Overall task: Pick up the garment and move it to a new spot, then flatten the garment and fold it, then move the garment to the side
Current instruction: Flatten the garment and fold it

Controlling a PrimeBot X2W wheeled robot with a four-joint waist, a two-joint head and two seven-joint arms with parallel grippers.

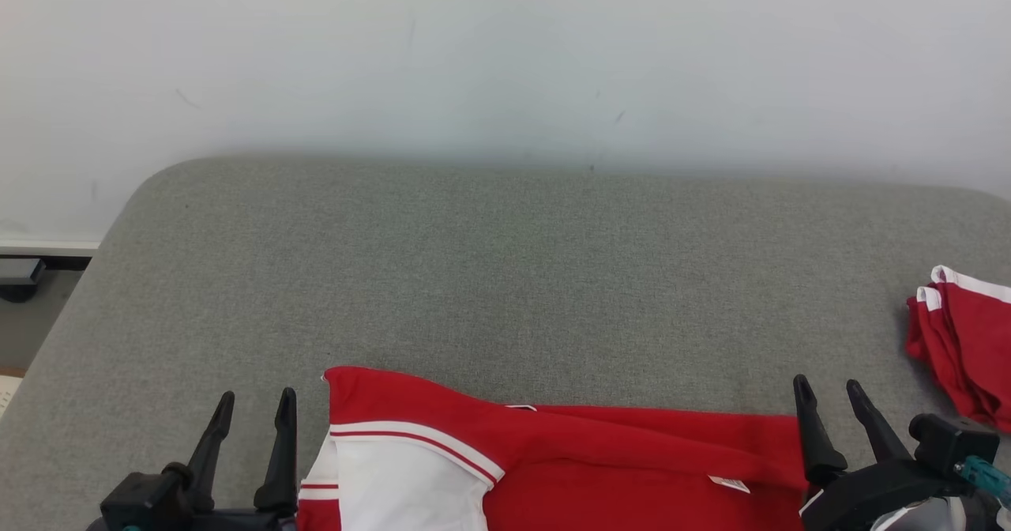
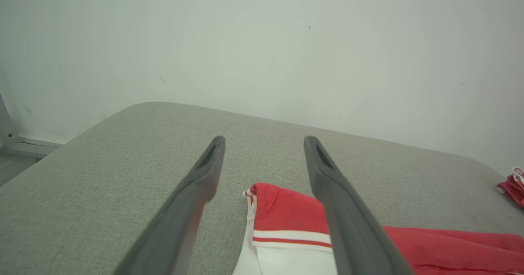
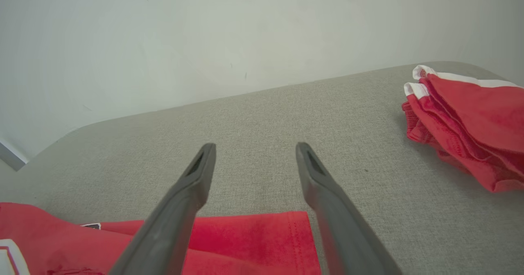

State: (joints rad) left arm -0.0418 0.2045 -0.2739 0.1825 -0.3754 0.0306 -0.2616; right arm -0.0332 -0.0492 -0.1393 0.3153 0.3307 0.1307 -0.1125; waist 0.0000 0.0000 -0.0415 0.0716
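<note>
Red-and-white shirt (image 1: 600,460) lies along the near edge of our table (image 1: 505,278), long axis left-to-right, one end beside our left fingers (image 1: 283,452), the other beside our right fingers (image 1: 813,428). Both pairs spread apart, empty.

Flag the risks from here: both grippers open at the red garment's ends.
1. The garment lies in folded layers. The left gripper and right gripper, open at its ends, may pinch only the top layer and lift it unevenly.
2. The pile sits on the right, so moving the garment that way may snag it.
3. The garment runs out of the head view's bottom, and slack there could slide off the table.
</note>
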